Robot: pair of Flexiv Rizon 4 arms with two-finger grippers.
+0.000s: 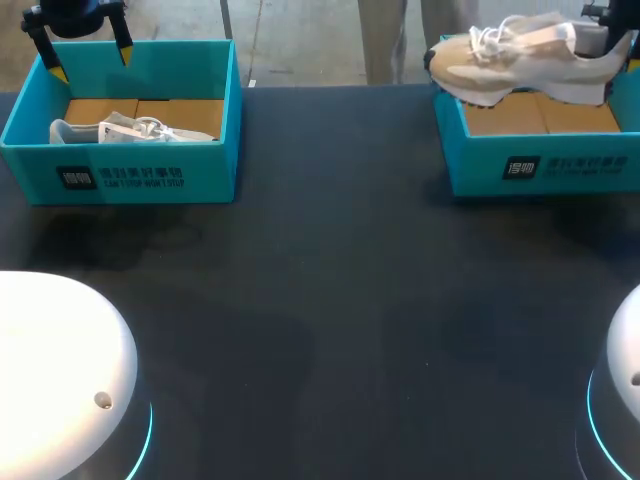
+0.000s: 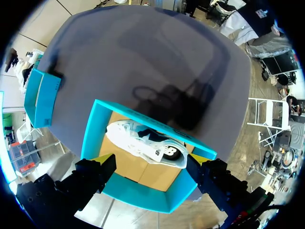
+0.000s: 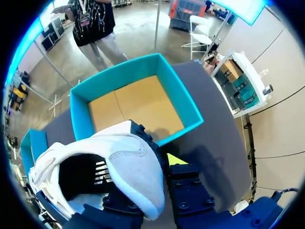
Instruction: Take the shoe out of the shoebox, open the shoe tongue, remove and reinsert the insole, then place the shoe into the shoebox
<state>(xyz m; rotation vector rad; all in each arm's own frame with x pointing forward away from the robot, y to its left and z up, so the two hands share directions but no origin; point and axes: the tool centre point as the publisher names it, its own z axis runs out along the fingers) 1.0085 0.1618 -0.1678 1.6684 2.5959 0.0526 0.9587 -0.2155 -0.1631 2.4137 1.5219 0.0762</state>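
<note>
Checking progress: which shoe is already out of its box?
The beige shoe, held by the right hand above the right box; the white shoe lies inside the left box.

Head position: fixed high behind the robot, angled down across the desk [image 1: 320,300] from well back. Takes in the left shoebox [image 1: 120,180] and right shoebox [image 1: 540,170] at the far edge.

Left wrist: hangs close over the left shoebox [image 2: 93,143], faces steeply down and out across the desk [image 2: 157,57]. Catches the right shoebox [image 2: 45,98] beyond.

Right wrist: sits tight behind the heel of the beige shoe [image 3: 128,167], looks past it into the right shoebox [image 3: 78,114]. Left shoebox [image 3: 31,143] at the fringe.

Overlap across all three: both shoeboxes.
</note>
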